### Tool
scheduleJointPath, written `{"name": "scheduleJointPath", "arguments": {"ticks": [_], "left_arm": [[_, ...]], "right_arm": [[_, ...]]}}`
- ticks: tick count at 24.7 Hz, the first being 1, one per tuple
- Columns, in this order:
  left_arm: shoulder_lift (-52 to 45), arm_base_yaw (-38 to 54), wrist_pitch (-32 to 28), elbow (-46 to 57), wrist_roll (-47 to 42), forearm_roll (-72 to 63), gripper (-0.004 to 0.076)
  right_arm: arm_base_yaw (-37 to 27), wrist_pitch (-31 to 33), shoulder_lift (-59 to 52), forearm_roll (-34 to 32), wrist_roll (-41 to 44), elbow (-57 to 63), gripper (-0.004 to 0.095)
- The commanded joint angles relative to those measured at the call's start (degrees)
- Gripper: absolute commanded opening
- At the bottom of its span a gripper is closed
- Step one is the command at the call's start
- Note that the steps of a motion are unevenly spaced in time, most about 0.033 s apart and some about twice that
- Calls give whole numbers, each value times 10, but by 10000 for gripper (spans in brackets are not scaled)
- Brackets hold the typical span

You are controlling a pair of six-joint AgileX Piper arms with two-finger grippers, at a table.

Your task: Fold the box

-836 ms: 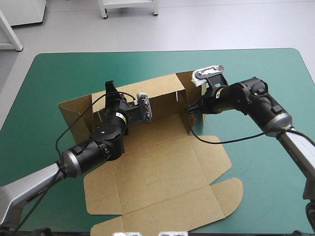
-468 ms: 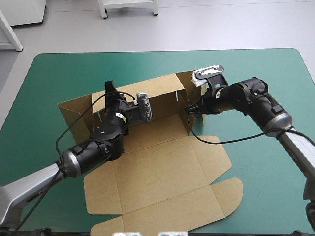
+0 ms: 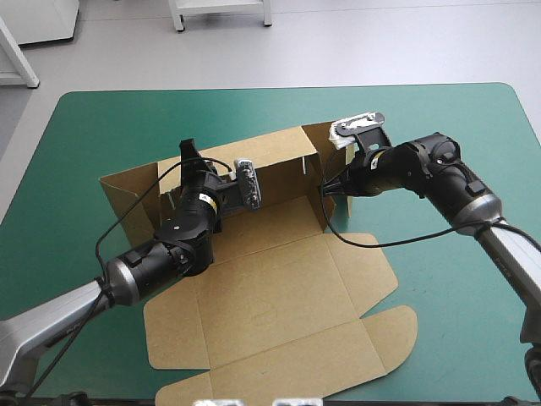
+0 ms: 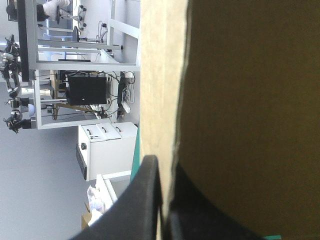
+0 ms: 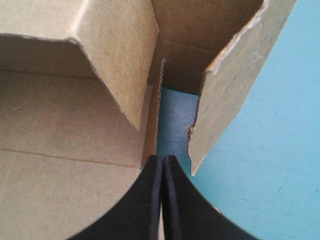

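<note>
Two grippers, one box (image 3: 279, 288): I'm pinching its back wall (image 3: 279, 156) in the left gripper (image 4: 166, 167) to hold it upright. The right gripper (image 5: 162, 160) is pressed together, poking at the side wall (image 3: 313, 182) edge just ahead, probably steadying that corner.

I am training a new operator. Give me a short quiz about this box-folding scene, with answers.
1. True or false: the box has its lid flat on the teal-green cover.
2. The left gripper is: A) open above the box; B) shut on the box; C) resting on the cover.
3. Which gripper is at the box's right-hand wall?
Key: 1 true; 2 B; 3 the right gripper.
</note>
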Motion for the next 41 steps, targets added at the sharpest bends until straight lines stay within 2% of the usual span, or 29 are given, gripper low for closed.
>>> {"name": "scheduleJointPath", "arguments": {"ticks": [1, 4, 8, 16, 24, 30, 32, 38, 41], "left_arm": [[-18, -3, 4, -14, -12, 11, -8], [-18, -3, 1, -14, -12, 11, -8], [-18, -3, 0, -14, -11, -4, -8], [-18, -3, 0, -14, 1, -8, -8], [-18, -3, 0, -14, 21, -37, -8], [-18, -3, 0, -14, 21, -35, -8], [-18, -3, 0, -14, 21, -36, -8], [-18, -3, -1, -14, 21, -36, -8], [-18, -3, -1, -14, 21, -36, -8]], "right_arm": [[0, -16, -15, -5, -1, -42, -17], [-1, 7, 2, -9, -1, -99, -17], [-26, 78, 49, -3, -4, -215, -17], [-79, 179, 165, 53, -15, -440, -17], [-79, 179, 285, 111, -24, -561, -17], [-93, 156, 349, 120, -13, -629, -17], [-106, 164, 361, 147, -11, -632, -17], [-120, 219, 364, 150, -13, -633, -17], [-120, 226, 364, 161, -11, -628, -17]]}}
